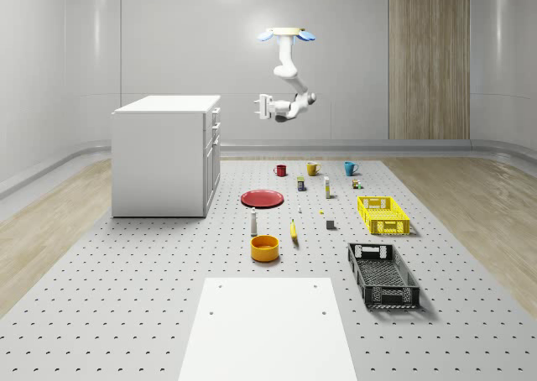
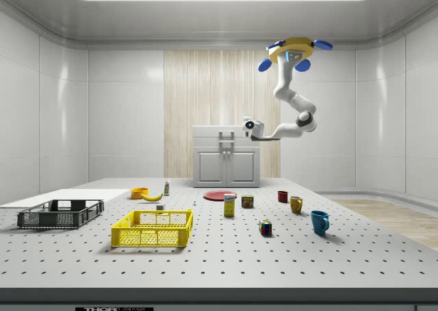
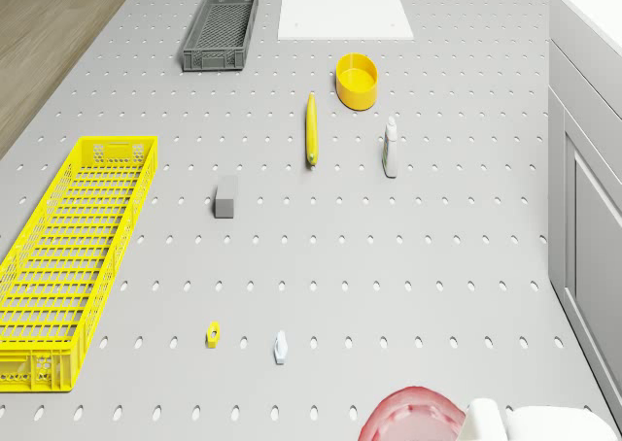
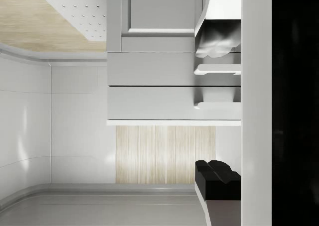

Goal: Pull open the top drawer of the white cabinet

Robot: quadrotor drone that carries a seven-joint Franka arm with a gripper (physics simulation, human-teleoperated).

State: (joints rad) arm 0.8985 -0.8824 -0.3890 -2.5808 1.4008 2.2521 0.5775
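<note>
From where I stand, the black crate (image 1: 383, 274) and yellow crate (image 1: 383, 215) lie nearest on the tabletop (image 1: 126, 314), the red plate (image 1: 263, 198) beyond. Farther back the drone (image 1: 287, 35) hovers above the mugs, its end effector (image 1: 262, 106) level with the white cabinet's (image 1: 164, 159) shut top drawer (image 2: 226, 133), apart from it; I cannot tell its opening.

Drone (image 1: 288, 34) hovers above the bench (image 1: 151, 263). Gripper (image 1: 262, 106) hangs level with cabinet (image 1: 164, 159) top drawer (image 2: 226, 134), apart from it, facing its front. Plate (image 1: 262, 198) and mugs (image 1: 312, 169) sit below the gripper; crates (image 1: 383, 215) farther off.
</note>
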